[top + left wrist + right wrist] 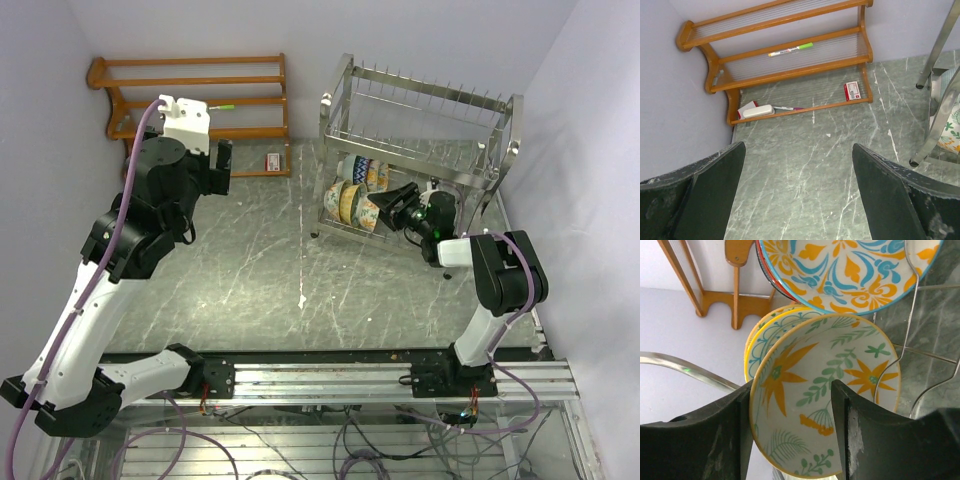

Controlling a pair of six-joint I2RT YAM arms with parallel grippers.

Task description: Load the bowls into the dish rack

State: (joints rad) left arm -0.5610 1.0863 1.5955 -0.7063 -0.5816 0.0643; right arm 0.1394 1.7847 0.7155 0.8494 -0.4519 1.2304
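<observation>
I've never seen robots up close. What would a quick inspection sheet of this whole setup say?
Surface: dark green marbled tabletop, streaked with white scratches.
Job's things: cream ceramic bowl with orange leaves, yellow-rimmed teal-patterned bowl and blue-orange floral bowl stand on edge in the lower tier of the shiny silver wire dish rack.
Clutter: brown wooden slatted shelf holds a green-capped marker pen, a small red-and-white box and a white oblong block.
Grippers: left tool open over bare tabletop; right tool open at the cream bowl, contact unclear.
Cables: purple cable along the left arm; loose wires below the metal base rail.
Surroundings: plain pale walls; nothing else seen.
</observation>
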